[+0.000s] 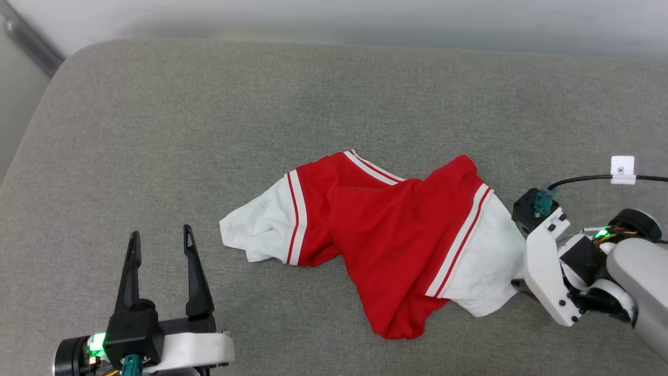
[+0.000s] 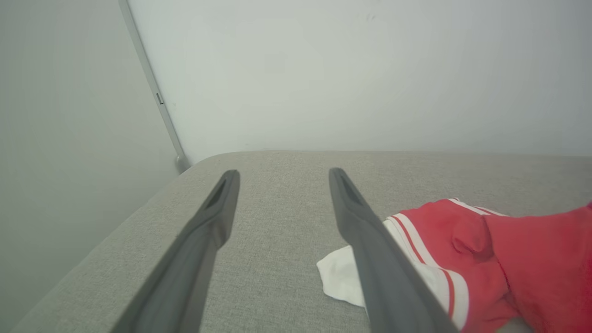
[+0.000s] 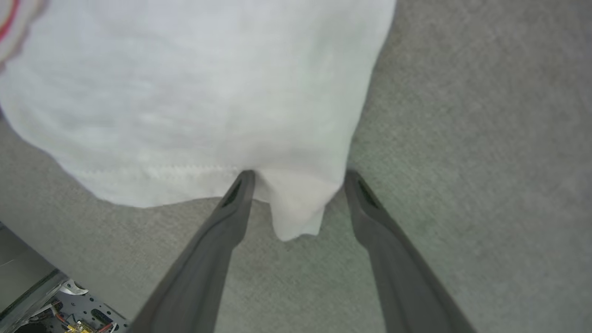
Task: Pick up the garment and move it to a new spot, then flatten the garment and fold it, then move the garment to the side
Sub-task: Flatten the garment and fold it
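We find the garment (image 1: pixel 396 235) crumpled on the grey cushion (image 1: pixel 334 94); right end effector (image 3: pixel 299 178) fingers apart, straddling its white sleeve hem; left end effector (image 1: pixel 160 232) likewise apart, garment near, to its right.

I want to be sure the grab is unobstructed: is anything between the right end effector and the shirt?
Nothing visible stands in the way. The right end effector is open, and a corner of the shirt's white sleeve lies between its fingers, on the grey cushion.
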`<state>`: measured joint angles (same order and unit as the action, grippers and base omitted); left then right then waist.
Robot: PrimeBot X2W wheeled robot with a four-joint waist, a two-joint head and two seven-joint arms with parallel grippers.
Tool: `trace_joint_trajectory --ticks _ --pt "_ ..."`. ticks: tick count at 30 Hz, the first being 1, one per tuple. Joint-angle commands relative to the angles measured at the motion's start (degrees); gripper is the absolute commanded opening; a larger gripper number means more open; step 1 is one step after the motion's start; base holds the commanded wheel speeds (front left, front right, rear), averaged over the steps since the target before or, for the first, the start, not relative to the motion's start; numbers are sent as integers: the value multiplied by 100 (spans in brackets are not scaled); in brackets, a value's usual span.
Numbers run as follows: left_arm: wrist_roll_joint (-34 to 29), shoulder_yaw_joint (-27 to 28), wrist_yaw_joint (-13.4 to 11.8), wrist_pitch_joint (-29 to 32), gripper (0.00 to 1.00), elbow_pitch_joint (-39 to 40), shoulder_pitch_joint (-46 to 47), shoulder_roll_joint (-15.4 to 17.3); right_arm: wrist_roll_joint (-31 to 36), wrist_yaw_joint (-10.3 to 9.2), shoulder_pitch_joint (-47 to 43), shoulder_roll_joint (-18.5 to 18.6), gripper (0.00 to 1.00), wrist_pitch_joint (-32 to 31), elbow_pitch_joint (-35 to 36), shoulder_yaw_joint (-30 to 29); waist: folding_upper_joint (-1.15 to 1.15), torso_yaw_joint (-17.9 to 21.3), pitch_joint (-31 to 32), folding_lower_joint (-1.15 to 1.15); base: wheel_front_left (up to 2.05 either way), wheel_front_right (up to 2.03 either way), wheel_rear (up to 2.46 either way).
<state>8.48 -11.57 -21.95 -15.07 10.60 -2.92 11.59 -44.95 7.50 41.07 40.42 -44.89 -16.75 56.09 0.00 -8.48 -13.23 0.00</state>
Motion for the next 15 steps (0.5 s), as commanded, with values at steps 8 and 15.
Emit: trace_joint_trajectory --ticks 8,15 --pt "-272 343 389 -14 100 -217 38 -329 -212 -2 220 -126 0 794 -438 691 0 71 31 0 0 0 0" --pt "-394 524 587 -14 100 -336 -133 -465 -449 -3 501 474 0 1486 -233 646 0 280 358 0 0 0 0"
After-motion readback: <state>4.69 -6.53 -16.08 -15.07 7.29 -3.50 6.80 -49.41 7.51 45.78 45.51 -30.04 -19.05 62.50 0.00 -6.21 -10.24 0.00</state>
